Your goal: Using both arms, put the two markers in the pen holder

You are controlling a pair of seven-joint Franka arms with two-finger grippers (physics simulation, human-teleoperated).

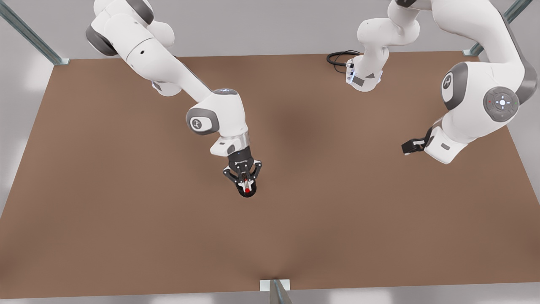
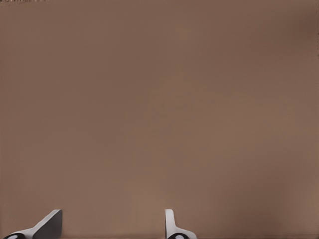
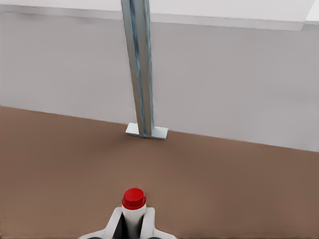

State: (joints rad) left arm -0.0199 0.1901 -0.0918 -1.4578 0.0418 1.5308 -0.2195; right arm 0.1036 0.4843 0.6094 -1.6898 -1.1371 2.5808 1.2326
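Snugly clawed: red-capped marker [image 3: 133, 205]

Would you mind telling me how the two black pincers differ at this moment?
The right pincer is shut on the red-capped white marker; the left pincer is open, empty. The right one points down over the brown table's middle; the left one waits sideways near the front view's right. Both are black.
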